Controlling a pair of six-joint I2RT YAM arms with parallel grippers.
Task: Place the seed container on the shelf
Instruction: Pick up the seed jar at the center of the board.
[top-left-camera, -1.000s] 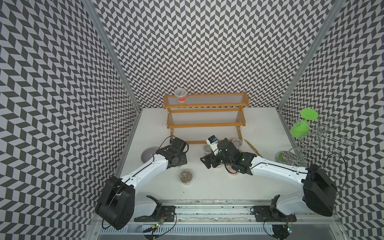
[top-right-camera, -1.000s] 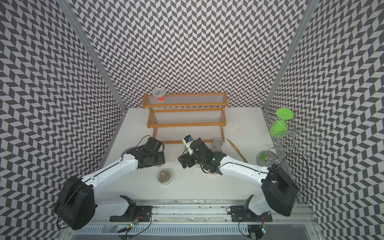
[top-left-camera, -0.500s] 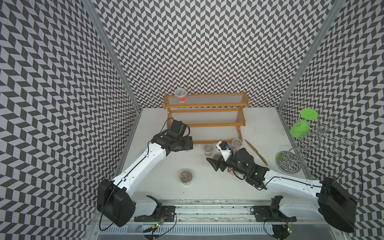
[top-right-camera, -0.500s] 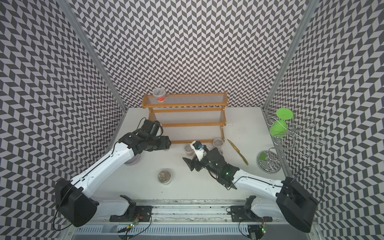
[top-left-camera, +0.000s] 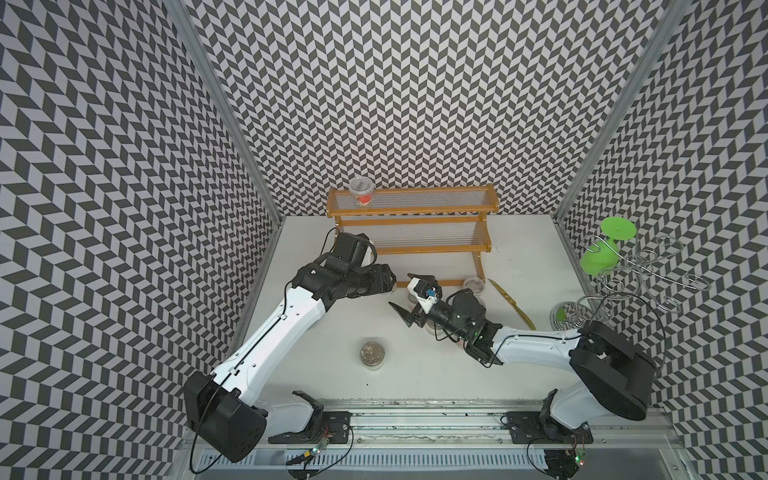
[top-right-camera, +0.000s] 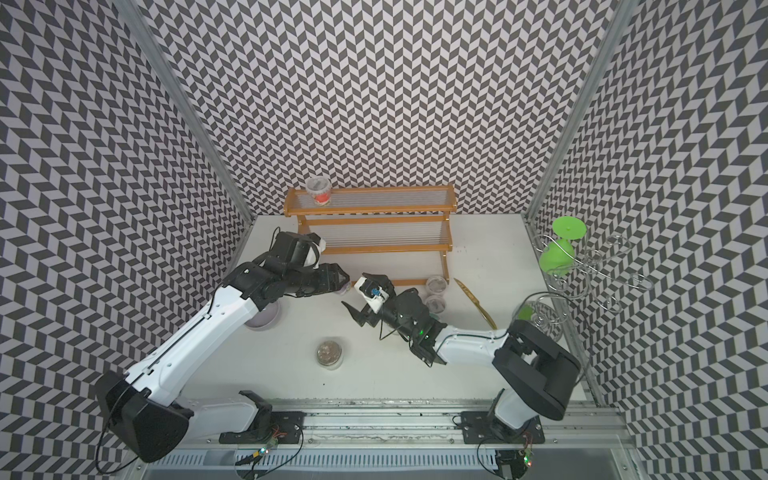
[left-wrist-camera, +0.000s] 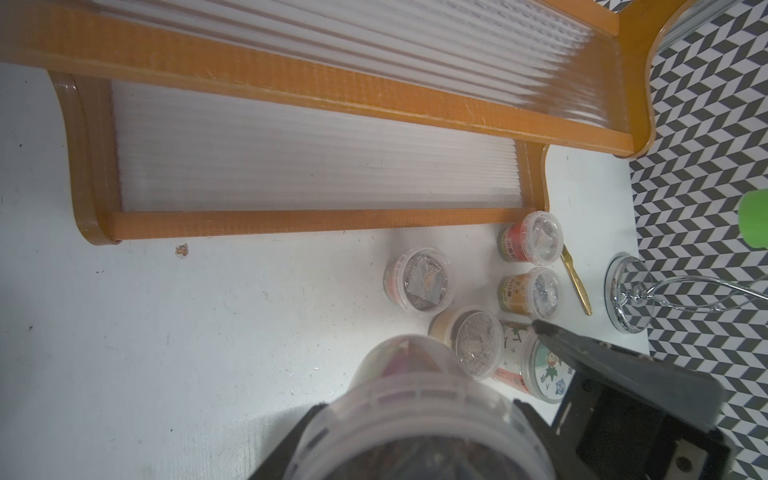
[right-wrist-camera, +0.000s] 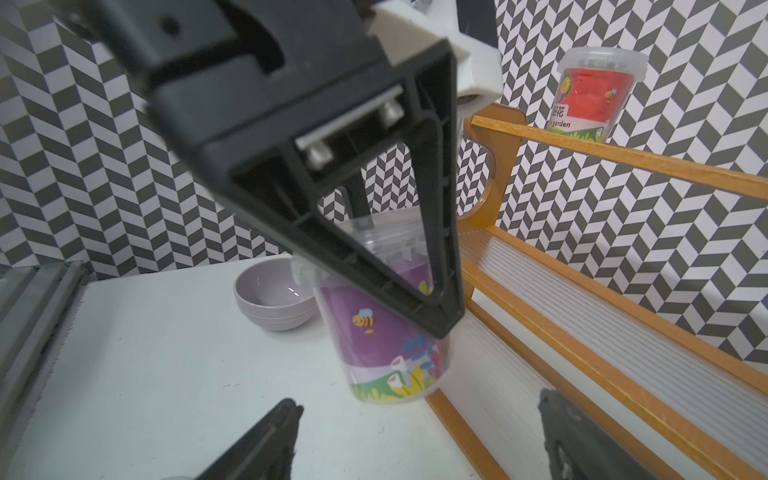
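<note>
- Seed container (right-wrist-camera: 386, 332): a clear plastic cup with a clear ribbed lid. Its label is purple with a small bee, flowers and a green band at the base.
- It hangs tilted above the table (top-left-camera: 415, 374), just in front of the lowest tier of the shelf (top-left-camera: 432, 249), near the end by the left arm. It touches no tier.
- Left pincer (top-left-camera: 384, 281) is clamped on the seed container just under the lid.
- Right pincer (top-left-camera: 410, 296) is close by, facing the left one, with its jaws wide apart and nothing between them.
- A red-labelled cup (top-left-camera: 360, 194) stands on the top tier.
- A lilac bowl (right-wrist-camera: 274, 299) sits on the table to the left of the seed container.
- One more cup (top-left-camera: 372, 353) stands alone nearer the arms' bases.
</note>
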